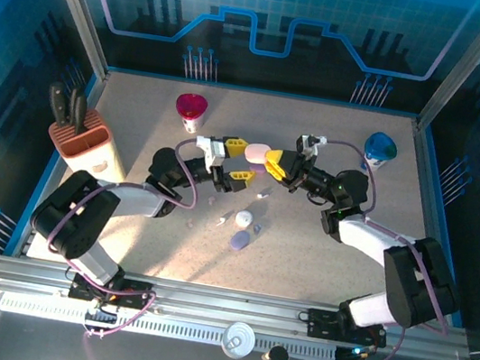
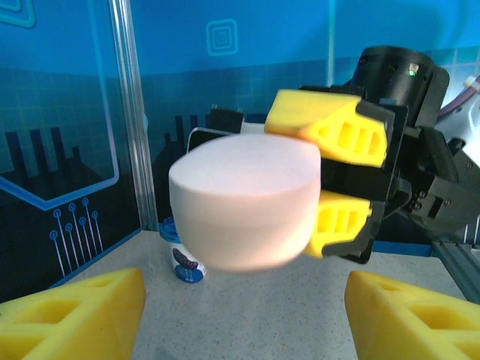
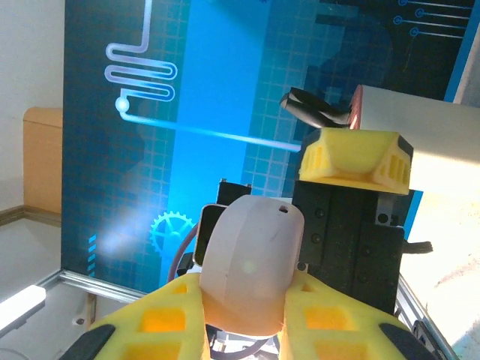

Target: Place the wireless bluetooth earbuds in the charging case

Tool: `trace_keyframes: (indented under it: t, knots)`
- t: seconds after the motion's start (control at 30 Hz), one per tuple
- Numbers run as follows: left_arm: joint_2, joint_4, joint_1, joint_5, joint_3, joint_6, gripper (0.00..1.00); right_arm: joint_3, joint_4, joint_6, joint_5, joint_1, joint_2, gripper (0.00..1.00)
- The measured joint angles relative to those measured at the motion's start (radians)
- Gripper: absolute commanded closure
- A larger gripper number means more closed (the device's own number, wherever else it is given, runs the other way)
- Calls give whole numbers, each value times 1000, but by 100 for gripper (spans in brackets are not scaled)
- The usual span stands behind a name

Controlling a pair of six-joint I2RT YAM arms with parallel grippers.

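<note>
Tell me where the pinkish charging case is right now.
In the top view, the pinkish charging case is held above mid-table, clamped in the right gripper, with the left gripper open just to its left.

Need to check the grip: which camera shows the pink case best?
Left wrist: the pink case appears large, side-on, clamped in the right pincer. Right wrist shows its rounded end between yellow fingers; top external shows it small, between both arms.
</note>
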Motion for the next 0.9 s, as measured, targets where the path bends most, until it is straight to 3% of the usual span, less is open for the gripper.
trace_keyframes:
  t: [0.37, 0.57, 0.9]
  knots:
    - [14, 3, -15, 27, 53, -25, 50, -7, 64, 37, 7, 6, 21, 80]
    - [16, 4, -16, 28, 53, -24, 55, -7, 76, 41, 2, 6, 27, 80]
    - [18, 0, -14, 30, 53, -29, 54, -7, 103, 40, 2, 6, 47, 80]
